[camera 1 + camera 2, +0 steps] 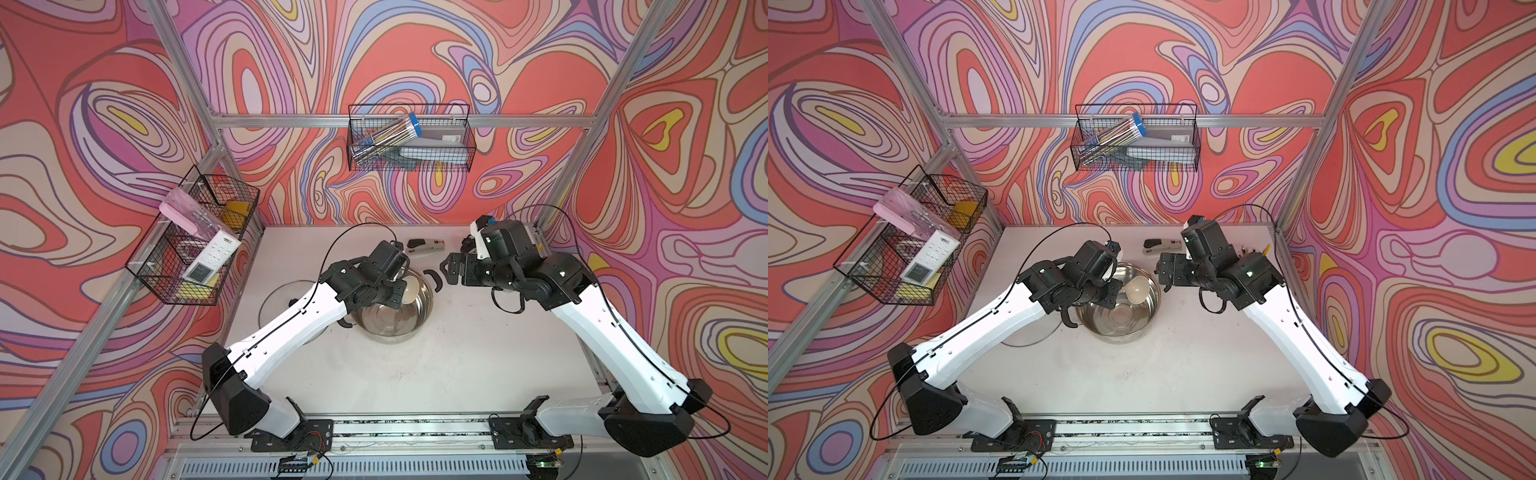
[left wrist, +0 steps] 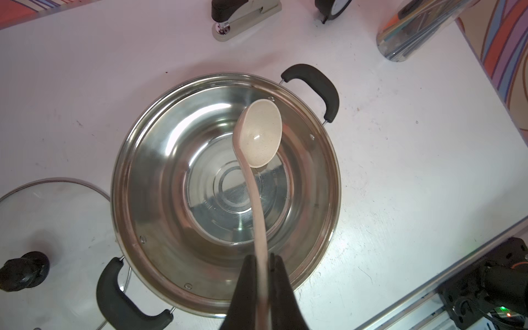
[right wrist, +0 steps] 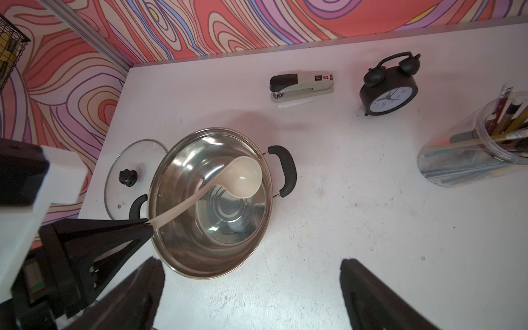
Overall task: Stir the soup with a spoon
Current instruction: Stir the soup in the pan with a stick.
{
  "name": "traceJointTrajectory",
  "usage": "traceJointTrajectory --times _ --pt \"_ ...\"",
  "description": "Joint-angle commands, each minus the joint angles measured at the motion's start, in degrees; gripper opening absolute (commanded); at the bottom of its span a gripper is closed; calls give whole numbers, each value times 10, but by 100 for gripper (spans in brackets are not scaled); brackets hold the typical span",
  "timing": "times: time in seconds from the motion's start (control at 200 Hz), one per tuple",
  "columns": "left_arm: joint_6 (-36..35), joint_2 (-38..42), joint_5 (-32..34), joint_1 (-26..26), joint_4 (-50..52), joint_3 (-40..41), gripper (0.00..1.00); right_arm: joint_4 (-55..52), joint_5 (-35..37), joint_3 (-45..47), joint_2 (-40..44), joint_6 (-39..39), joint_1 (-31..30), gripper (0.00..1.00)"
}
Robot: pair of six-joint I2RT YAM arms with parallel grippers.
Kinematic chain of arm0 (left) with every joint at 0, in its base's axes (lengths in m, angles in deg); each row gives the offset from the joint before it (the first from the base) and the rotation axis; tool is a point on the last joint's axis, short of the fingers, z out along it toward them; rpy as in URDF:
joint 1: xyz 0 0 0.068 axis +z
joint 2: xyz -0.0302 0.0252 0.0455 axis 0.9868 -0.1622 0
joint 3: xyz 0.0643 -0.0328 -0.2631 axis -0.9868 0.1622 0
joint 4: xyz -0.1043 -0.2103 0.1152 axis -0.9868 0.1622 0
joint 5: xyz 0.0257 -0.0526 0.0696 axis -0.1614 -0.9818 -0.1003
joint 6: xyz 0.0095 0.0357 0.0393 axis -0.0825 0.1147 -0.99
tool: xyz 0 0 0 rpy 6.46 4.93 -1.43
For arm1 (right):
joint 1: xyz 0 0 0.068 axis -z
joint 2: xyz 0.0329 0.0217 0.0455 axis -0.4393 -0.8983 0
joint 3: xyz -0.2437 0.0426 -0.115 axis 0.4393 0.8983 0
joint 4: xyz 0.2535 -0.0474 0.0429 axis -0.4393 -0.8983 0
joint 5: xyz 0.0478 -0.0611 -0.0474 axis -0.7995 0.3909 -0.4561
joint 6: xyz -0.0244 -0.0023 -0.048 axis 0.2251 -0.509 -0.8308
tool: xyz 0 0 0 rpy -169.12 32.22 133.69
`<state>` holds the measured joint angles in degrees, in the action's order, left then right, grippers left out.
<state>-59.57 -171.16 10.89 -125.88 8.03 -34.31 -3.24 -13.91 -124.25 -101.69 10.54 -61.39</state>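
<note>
**A:** where's the spoon (image 2: 258,134) at?

**B:** left claw (image 2: 262,264) is pinching its handle, scoop end over the open pot (image 2: 137,160) on the counter (image 2: 400,171). right claw (image 3: 251,267) is spread wide, empty, beside the pot.

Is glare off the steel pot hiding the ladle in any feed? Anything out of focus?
Left wrist view: bright reflections streak the pot wall, yet the spoon stands out, one small highlight in its bowl. Right wrist view: similar glare, spoon sharp; fingers of the right gripper are blurred. In both top views: even light, spoon small but distinct.
</note>
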Motion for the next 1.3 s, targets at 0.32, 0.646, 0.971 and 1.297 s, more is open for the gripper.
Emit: traceJointTrajectory --times 0.32,0.646,0.971,1.297 --pt "43 45 -66 -6 115 15 0 48 -71 31 4 -35 0 98" --pt "50 65 35 -2 216 -5 0 64 -99 37 -12 -38 -1 98" --pt "46 6 123 7 221 -64 0 72 -105 40 -18 -34 0 98" --pt "32 -60 92 7 103 -97 0 72 -94 49 -10 -30 0 98"
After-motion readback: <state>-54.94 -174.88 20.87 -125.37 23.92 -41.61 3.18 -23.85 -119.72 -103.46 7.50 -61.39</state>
